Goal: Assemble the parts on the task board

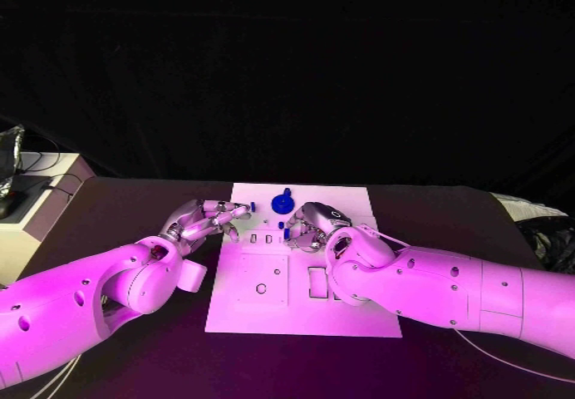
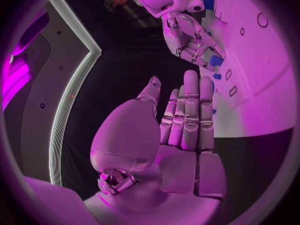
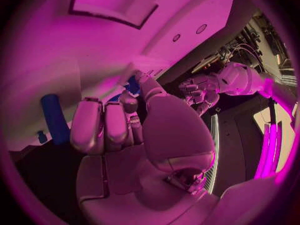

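A: Where's the board?

B: Task board (image 1: 258, 312) lies flat mid-table, both hands over its far half. Recessed slots show on the near half.

A: Left hand?

B: Left hand (image 1: 206, 219) sits at the board's left edge. In the left wrist view its fingers (image 2: 190, 110) are straight, side by side, nothing in them. Released.

A: Right hand?

B: Right hand (image 1: 314, 224) is over the board's centre, fingers curled down. A small blue part (image 2: 216, 60) sits at its fingertips, seen from the left wrist. Pinched or just touched, cannot tell. The right wrist view also shows blue under the fingertips, mostly hidden.

A: Other parts?

B: Round blue part (image 1: 282, 202) stands on the board's far edge, between the two hands, just beyond the right one. A blue cylinder (image 3: 55, 119) lies on the board beside the right hand's fingers (image 3: 87, 127), apart from them.
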